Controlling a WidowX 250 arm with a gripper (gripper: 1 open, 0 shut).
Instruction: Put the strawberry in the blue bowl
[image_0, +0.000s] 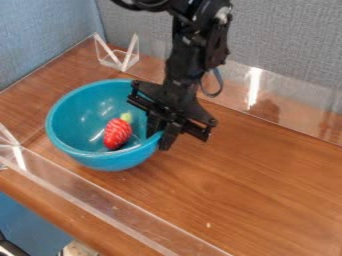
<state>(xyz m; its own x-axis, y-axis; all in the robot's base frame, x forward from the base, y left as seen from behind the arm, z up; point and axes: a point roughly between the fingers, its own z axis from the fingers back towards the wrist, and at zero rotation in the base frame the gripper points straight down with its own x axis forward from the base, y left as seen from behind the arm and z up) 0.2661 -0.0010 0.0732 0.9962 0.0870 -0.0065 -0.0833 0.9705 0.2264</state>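
Strawberry (119, 131) lies inside the blue bowl (83, 108), free of the claw (158, 128) at the bowl's right rim. Claw's opening unclear from here. Placement looks done; next, lift clear without nudging the bowl.

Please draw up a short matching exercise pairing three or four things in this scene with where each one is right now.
Things:
1. small glossy red strawberry
2. large round teal-blue bowl
3. black robot hand
4. brown wooden table

Places:
A. at the bowl's right rim
B. under everything
C. inside the bowl
D. on the table's left part

Pairs: 1-C, 2-D, 3-A, 4-B
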